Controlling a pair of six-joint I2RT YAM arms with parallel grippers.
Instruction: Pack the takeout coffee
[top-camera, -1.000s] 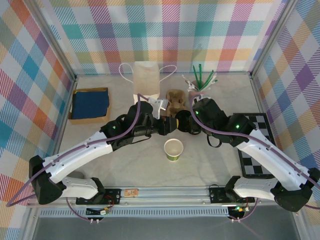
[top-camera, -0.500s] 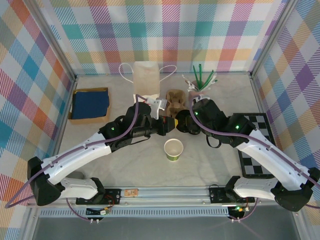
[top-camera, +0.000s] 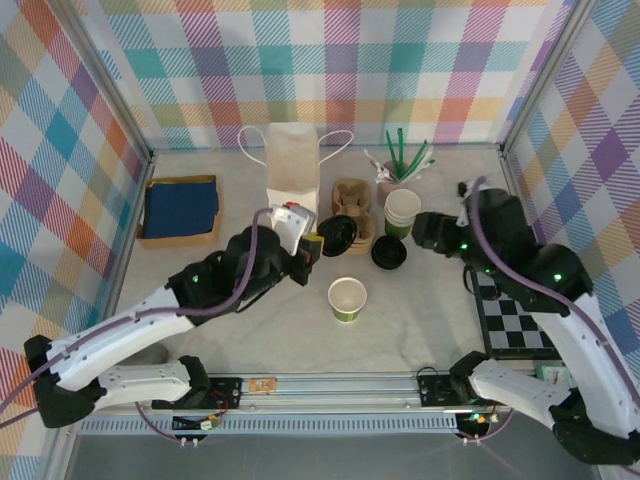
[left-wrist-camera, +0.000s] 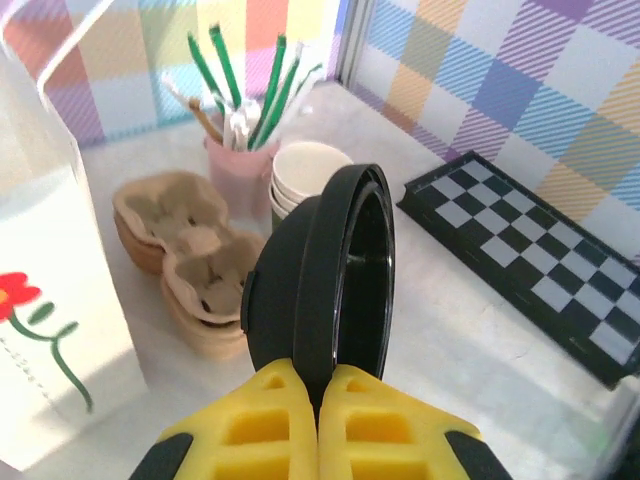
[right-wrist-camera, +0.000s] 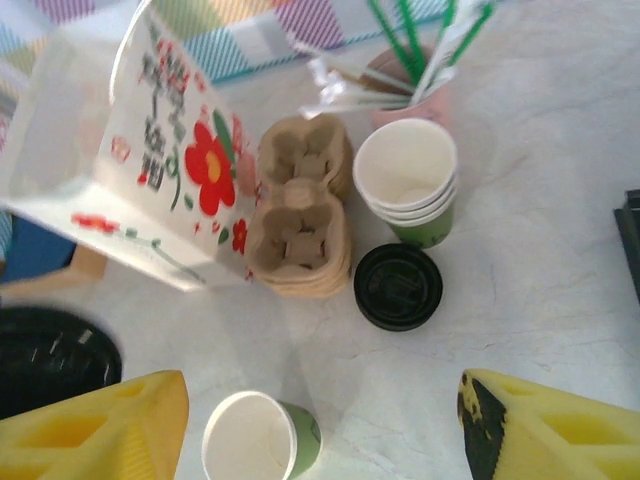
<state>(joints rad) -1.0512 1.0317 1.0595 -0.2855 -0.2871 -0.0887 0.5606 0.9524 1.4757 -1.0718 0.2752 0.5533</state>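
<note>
Both arms have drawn apart: the left end effector (left-wrist-camera: 318, 378) pinches one glossy round black plastic lid (left-wrist-camera: 345, 270) by its rim, on edge, while the right end effector (right-wrist-camera: 325, 405) has pulled back, yellow fingers (right-wrist-camera: 90, 425) spread and empty. One green paper cup (top-camera: 347, 299), uncapped, cream inside, stands in the middle of the counter (top-camera: 425, 310), near a second lid (top-camera: 389, 252) lying flat, one cup stack (top-camera: 403, 210) and one white paper bag (top-camera: 292, 165).

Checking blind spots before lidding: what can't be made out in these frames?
- Left wrist: the held lid hides part of the cup stack; the left edge cuts off the bag.
- Right wrist: the bottom edge cuts off the open cup; the bag lettering is blurred.
- Top external: the bag interior is too small to judge.
</note>
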